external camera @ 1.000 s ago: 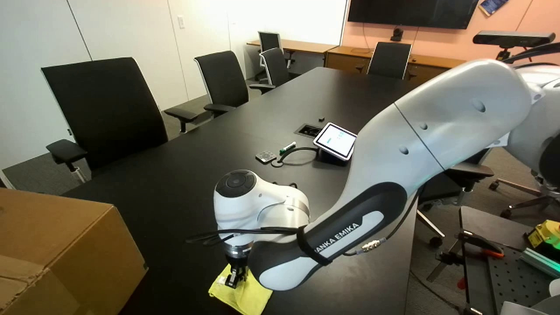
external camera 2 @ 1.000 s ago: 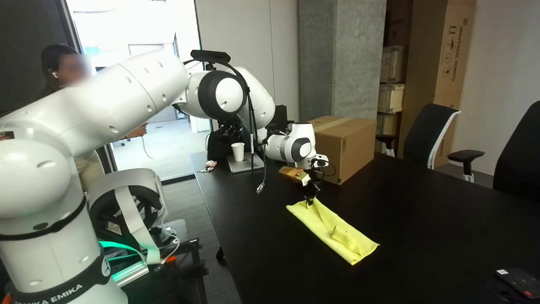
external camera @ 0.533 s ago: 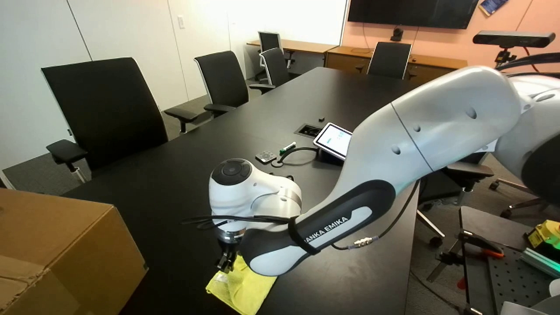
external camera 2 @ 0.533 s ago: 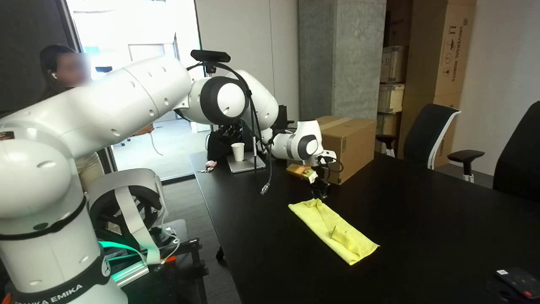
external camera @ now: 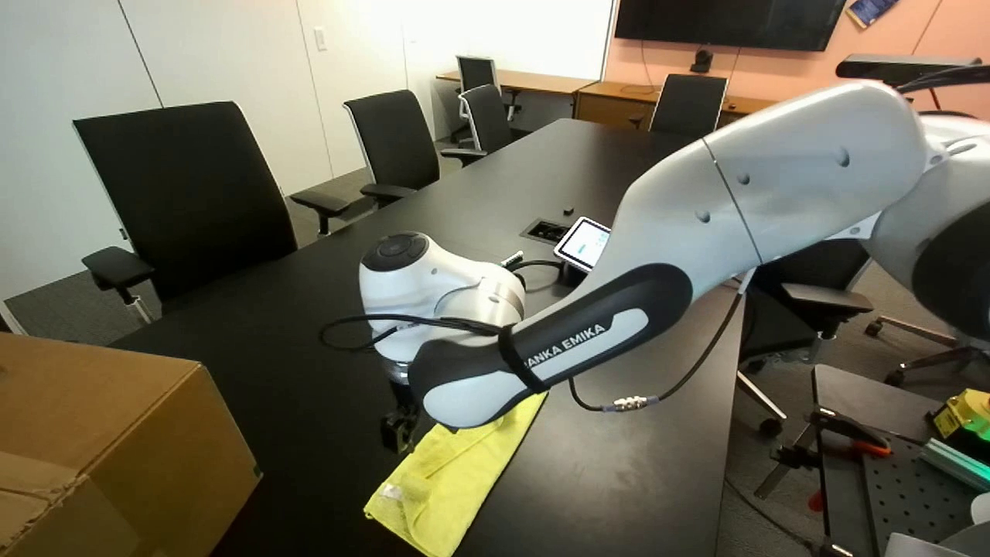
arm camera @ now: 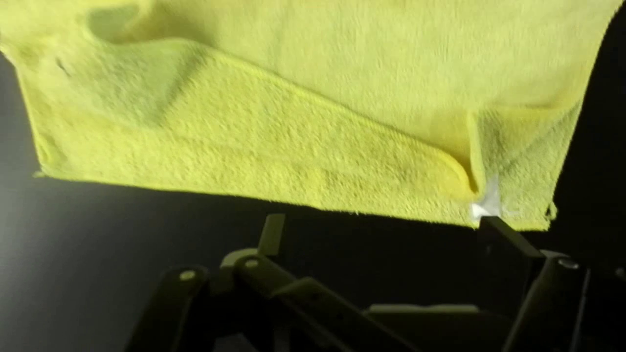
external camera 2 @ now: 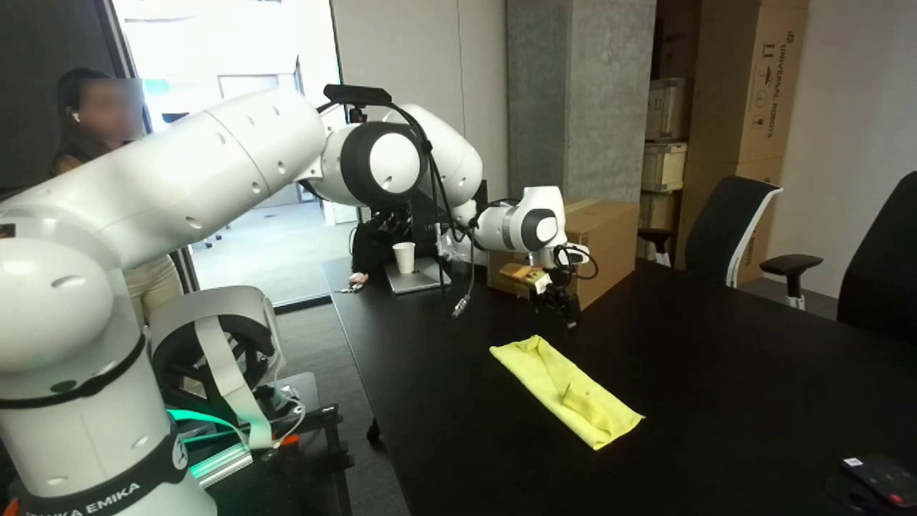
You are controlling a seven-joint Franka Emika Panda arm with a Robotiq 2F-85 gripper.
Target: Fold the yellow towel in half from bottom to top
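Gripper [arm camera: 382, 232]: now lifts clear of the towel [external camera 2: 562, 388], jaws apart | Lay: partly doubled, one edge slanting and rumpled | Fold: roughly made, probably wants straightening.

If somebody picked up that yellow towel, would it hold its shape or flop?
The yellow towel would probably flop: its folded-over part curls and crumples loosely. It looks thin, so likely light. Its fuzzy surface probably resists slipping.
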